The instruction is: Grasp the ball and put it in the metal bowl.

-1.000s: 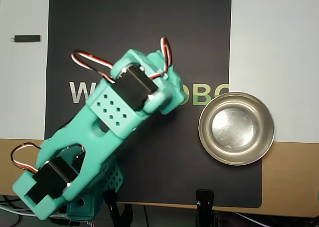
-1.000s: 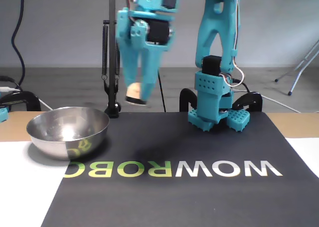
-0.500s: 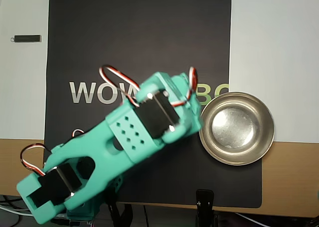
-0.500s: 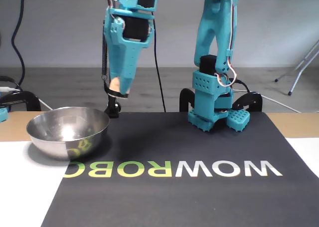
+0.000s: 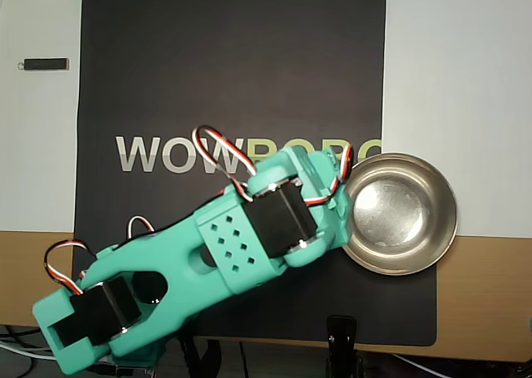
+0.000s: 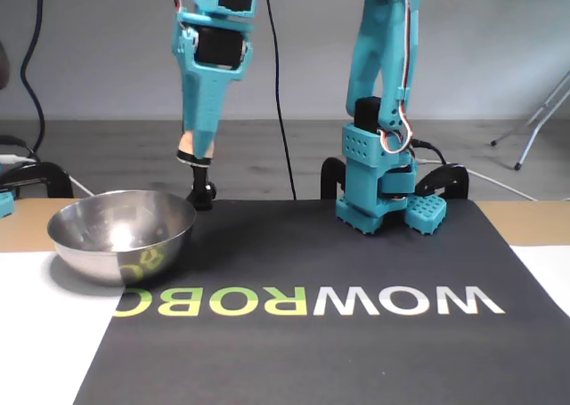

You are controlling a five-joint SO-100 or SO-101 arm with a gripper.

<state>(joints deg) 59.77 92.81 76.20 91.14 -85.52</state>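
Note:
The metal bowl [image 5: 401,213] sits at the right edge of the black mat in the overhead view, and at the left [image 6: 118,241] in the fixed view. My teal gripper [image 6: 195,152] hangs pointing down, just above the bowl's right rim in the fixed view. It is shut on the ball [image 6: 185,143], of which a tan part with a black band shows beside and below the fingers. From overhead the wrist [image 5: 287,220] covers the gripper and the ball, and it overlaps the bowl's left rim.
A black mat [image 5: 233,79] with WOWROBO lettering covers the table's middle. The arm's base [image 6: 381,191] stands at the mat's back edge in the fixed view. A small black stick [image 5: 46,63] lies on the white sheet at the overhead view's left. Black clamps [image 5: 342,332] grip the table edge.
The arm has swung steadily toward the bowl with the ball held: rightward in the overhead view, leftward in the fixed view. The gripper now reaches the bowl's rim.

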